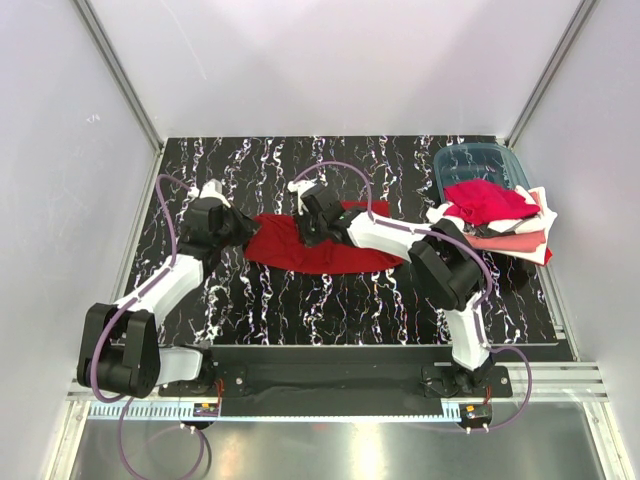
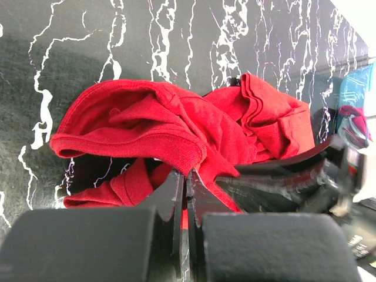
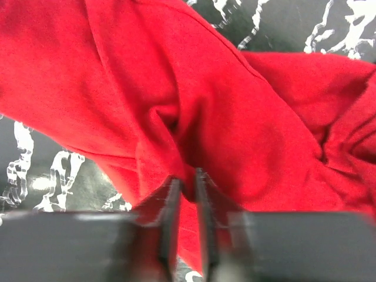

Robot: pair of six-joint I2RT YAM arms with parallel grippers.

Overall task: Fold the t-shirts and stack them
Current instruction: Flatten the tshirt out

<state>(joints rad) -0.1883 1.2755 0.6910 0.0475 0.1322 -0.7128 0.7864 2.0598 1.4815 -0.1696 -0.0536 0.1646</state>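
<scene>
Both left tool [image 2: 187, 173] and right tool [image 3: 187, 176] pinch the deep red t-shirt [image 1: 280, 245], left of shirt pile [image 1: 495, 215] and teal bin [image 1: 480, 165].

A black table [image 1: 300, 300] streaked with white, marble-like veins is seen. Across its middle a deep red t-shirt [image 1: 285, 248] is laid as a long crumpled band running from left to right; its cloth is bunched into folds, and part of its left edge is raised off the surface. At the far right corner a teal see-through bin [image 1: 478, 163] is set. Just in front of the bin, touching its near side, a pile of t-shirts [image 1: 500, 215] is heaped near the right edge, with red cloth on top and white and pink layers showing unevenly beneath
</scene>
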